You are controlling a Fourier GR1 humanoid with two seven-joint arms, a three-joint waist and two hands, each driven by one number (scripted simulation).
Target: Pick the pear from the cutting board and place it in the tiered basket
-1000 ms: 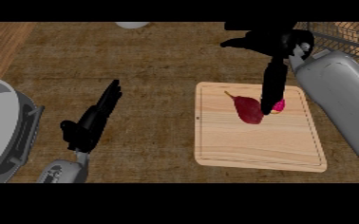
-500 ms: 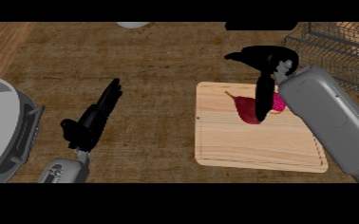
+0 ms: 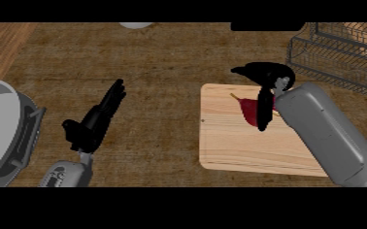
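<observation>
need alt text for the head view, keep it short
The right robot hand reaches down over a dark red pear lying on a wooden cutting board. A wire tiered basket sits at upper right; the left robot hand rests open on the counter.

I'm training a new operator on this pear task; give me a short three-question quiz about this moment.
1. True or false: the dark red pear lies on the pale wooden cutting board.
2. Which hand is at the pear? A) the black left hand B) the black right hand
3. Fill in: the dark wire tiered basket stands at the view's upper ____ corner.

Key: 1 true; 2 B; 3 right.
</observation>
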